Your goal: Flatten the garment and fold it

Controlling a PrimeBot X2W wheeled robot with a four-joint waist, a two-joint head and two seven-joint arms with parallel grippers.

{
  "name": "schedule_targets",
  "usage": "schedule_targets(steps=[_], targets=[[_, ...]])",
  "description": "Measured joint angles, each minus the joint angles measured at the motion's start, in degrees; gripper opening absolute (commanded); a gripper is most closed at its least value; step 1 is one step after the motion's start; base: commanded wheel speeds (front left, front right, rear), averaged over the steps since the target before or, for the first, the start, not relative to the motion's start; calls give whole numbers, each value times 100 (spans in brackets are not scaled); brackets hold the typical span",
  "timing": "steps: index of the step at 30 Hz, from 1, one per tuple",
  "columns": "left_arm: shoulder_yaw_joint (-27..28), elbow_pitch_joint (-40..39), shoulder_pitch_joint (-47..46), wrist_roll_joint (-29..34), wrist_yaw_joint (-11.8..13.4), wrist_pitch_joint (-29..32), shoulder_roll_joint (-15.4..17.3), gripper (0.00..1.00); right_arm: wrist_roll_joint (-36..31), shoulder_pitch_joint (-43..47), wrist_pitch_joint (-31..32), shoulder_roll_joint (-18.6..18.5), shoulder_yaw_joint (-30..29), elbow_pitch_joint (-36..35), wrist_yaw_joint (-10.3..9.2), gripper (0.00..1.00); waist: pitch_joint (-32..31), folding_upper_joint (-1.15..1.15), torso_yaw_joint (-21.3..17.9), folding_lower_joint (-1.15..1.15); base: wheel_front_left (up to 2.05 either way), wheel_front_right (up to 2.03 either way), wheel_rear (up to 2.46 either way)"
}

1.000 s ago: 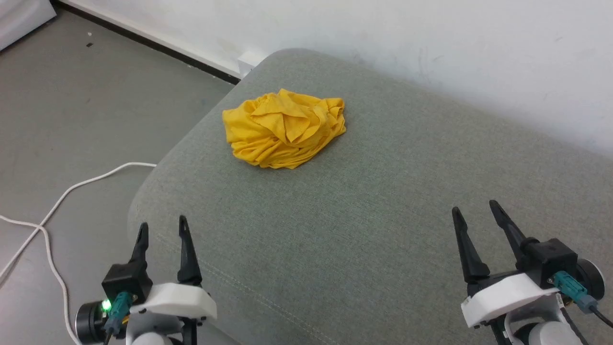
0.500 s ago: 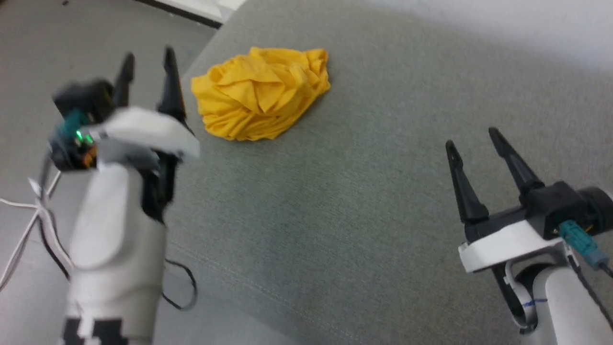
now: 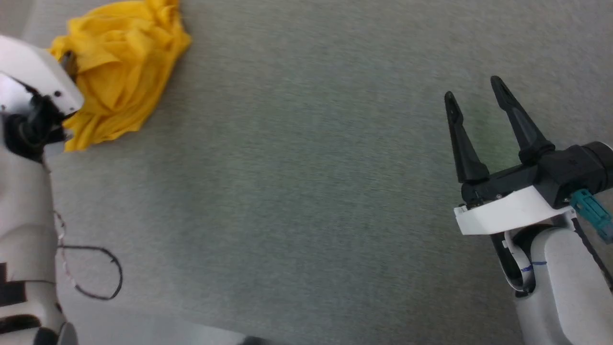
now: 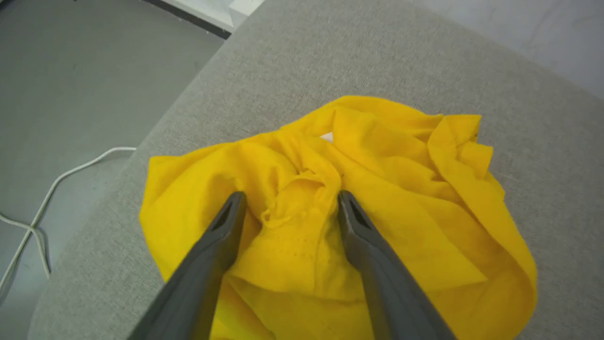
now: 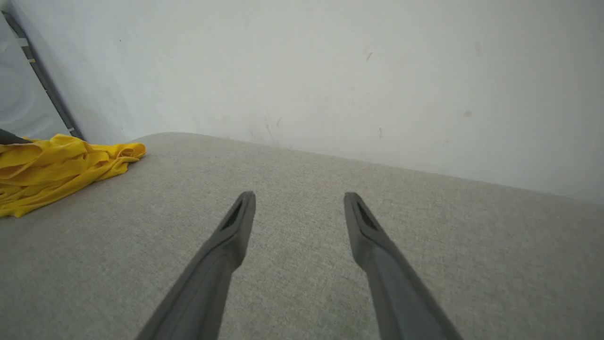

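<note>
The garment [image 3: 117, 72] is a crumpled bright yellow heap on the grey-green cushion [image 3: 297, 182], at the upper left of the head view. My left arm's white wrist [image 3: 33, 76] lies against the heap's near left side, its fingers hidden there. In the left wrist view my left gripper [image 4: 291, 198] is open, its two dark fingers straddling a raised fold of the garment [image 4: 401, 189]. My right gripper [image 3: 474, 93] stands open over bare cushion far to the right, nothing between its fingers. In the right wrist view the right gripper [image 5: 298, 196] points at the wall, with the garment [image 5: 56, 165] at far left.
A white wall [image 5: 330, 71] rises behind the cushion. The cushion's rounded left edge [image 4: 118, 170] drops to grey floor, where a white cable [image 4: 52, 184] lies. A thin black cable loop [image 3: 103, 275] hangs off my left arm.
The head camera has tipped down and shifted. My left arm has reached forward from the near edge to the garment, its open fingers now at the heap. The right gripper stays open.
</note>
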Motion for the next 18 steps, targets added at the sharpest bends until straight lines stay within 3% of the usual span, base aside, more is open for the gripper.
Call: schedule_targets(steps=[5,8,9,10,12,18], targets=[[248,-67,353,-135,523,1135,293,100,69,-30,-176,76,14,267,0,100,336,0,-583,-1,0,0,0],[385,-441,527,-212,706,1679,534,100,89,-28,-234,86,5,424,0,100,473,0,-870,-3,0,0,0],[399,-602,603,-213,721,1815,604,94,89,-25,-255,89,-1,474,0,100,501,0,-952,-3,0,0,0],[405,-760,699,-205,721,1881,687,55,89,-25,-277,96,-11,520,0,100,519,0,-1028,-3,0,0,0],[402,-1080,903,-126,728,1780,776,0,89,-22,-314,113,-24,586,0,100,508,0,-1143,-3,0,0,0],[214,-1535,1245,307,586,180,773,0,94,90,-392,209,-75,820,0,100,153,0,-1316,-1,0,0,0]])
